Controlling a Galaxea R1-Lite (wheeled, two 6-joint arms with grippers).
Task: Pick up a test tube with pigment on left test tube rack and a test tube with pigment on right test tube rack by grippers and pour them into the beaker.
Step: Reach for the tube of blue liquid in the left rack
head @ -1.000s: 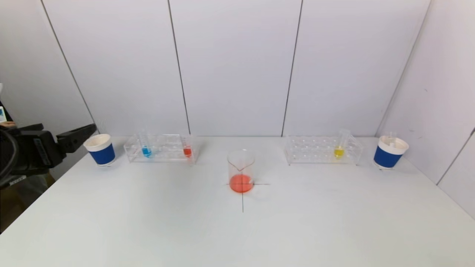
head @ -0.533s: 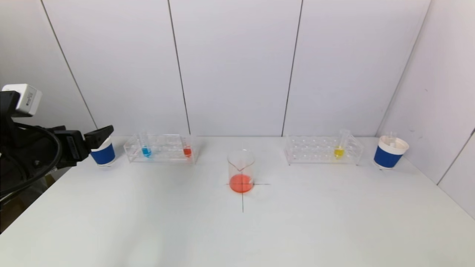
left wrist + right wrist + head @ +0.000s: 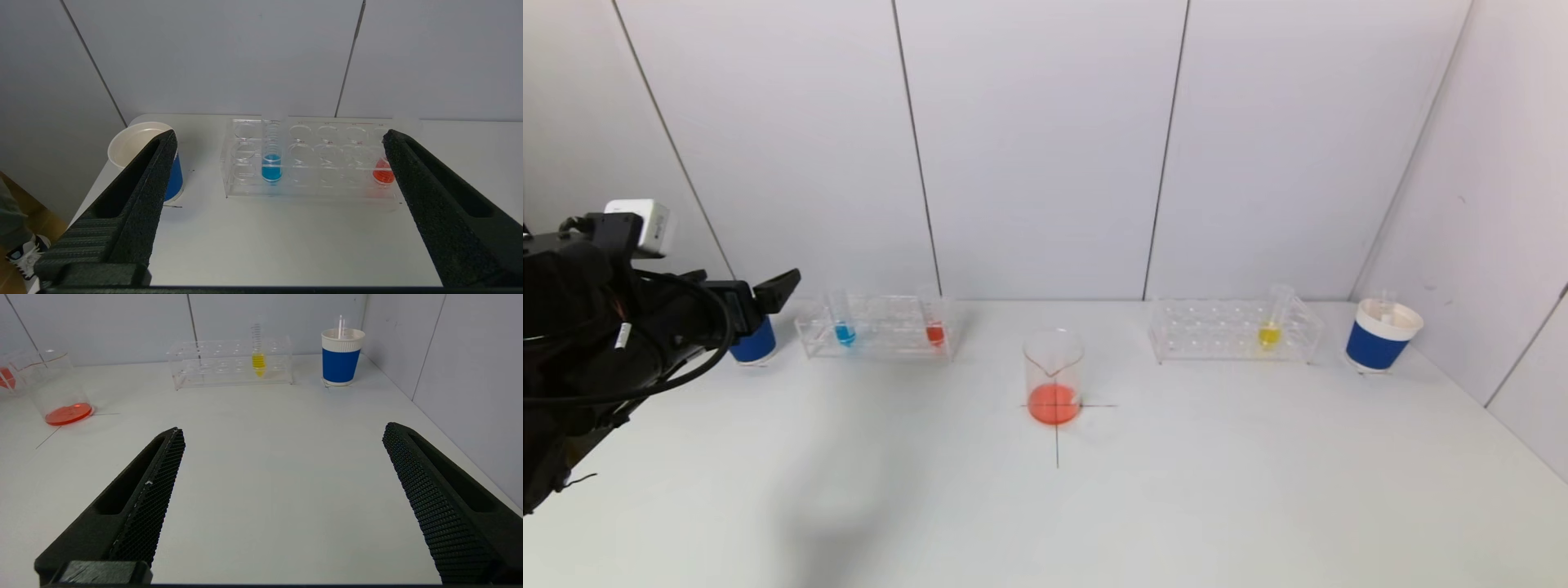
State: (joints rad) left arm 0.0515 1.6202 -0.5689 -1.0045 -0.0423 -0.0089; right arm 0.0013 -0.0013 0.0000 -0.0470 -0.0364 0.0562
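Head view: left claw [image 3: 778, 288], jaws wide and empty, hovers at nine o'clock beside the left rack [image 3: 878, 328], which holds a blue tube [image 3: 843, 322] and a red tube [image 3: 934, 323]. The beaker [image 3: 1054, 377] stands at centre, with a yellow tube [image 3: 1270, 325] at two o'clock. The right claw [image 3: 282, 486] is spread wide, empty, high over the table. This looks like the approach step; next, the left claw should line up around one tube.

Left gripper [image 3: 772, 292] at the frame's left edge, beside the left rack [image 3: 878, 328]; beaker [image 3: 1054, 376] with orange liquid at centre; right rack [image 3: 1232, 331] at right.
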